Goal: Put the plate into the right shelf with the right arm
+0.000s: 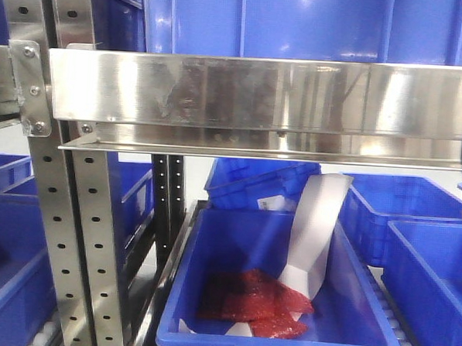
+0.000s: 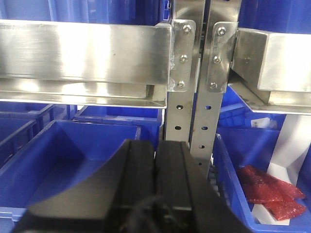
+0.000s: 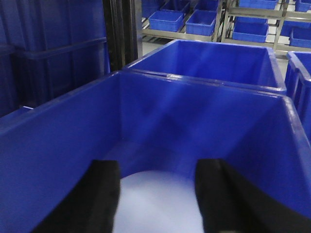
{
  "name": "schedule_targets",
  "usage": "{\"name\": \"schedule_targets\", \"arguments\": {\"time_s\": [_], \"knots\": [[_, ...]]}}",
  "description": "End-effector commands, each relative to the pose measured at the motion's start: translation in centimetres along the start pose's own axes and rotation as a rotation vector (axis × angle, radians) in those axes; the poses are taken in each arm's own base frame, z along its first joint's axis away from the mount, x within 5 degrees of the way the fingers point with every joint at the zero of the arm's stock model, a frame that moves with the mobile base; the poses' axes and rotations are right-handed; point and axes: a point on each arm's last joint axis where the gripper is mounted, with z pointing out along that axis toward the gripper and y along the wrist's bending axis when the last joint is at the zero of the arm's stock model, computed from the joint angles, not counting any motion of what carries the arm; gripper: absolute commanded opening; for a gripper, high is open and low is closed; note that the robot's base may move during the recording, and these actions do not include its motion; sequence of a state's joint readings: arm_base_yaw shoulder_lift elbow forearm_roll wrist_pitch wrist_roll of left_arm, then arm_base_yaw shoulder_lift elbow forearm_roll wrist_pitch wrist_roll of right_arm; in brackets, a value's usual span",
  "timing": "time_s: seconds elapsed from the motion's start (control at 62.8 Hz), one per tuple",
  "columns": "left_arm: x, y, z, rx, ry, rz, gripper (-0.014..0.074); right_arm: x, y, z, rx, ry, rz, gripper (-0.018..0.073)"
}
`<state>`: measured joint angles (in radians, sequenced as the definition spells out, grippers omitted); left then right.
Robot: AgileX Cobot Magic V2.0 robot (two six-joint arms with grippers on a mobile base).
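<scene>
In the right wrist view the white plate (image 3: 158,204) lies low inside a blue bin (image 3: 204,121). My right gripper (image 3: 158,165) is open, with one black finger (image 3: 104,189) on each side of the plate's far edge. I cannot tell whether they touch it. The steel shelf's broad beam (image 1: 258,93) crosses the front view above the bins, and its end (image 2: 277,60) shows in the left wrist view. My left gripper (image 2: 155,153) is shut and empty in front of the perforated uprights (image 2: 204,111). Neither gripper shows in the front view.
Under the beam a blue bin (image 1: 207,338) holds red packets (image 1: 263,302) and a white strip (image 1: 313,231). More blue bins (image 1: 427,268) stand on both sides and behind. A perforated upright (image 1: 88,235) stands at the left. Distant racks with bins (image 3: 194,19) show behind the right gripper.
</scene>
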<state>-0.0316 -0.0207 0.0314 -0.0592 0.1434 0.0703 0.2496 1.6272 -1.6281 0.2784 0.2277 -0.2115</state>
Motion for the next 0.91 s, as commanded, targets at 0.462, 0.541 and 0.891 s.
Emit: {"name": "schedule_targets", "arguments": {"time_s": [0.462, 0.541, 0.891], "knots": [[-0.5, 0.0, 0.0, 0.002, -0.080, -0.001, -0.0047, -5.7, -2.4, -8.4, 0.094, -0.228, 0.012, 0.0054], [-0.5, 0.0, 0.0, 0.002, -0.080, -0.001, -0.0047, -4.8, -2.3, -10.1, 0.100, -0.216, 0.012, 0.0054], [-0.5, 0.0, 0.0, 0.002, -0.080, -0.001, -0.0047, 5.6, -1.2, -21.4, 0.138, -0.197, 0.019, 0.0054]]}}
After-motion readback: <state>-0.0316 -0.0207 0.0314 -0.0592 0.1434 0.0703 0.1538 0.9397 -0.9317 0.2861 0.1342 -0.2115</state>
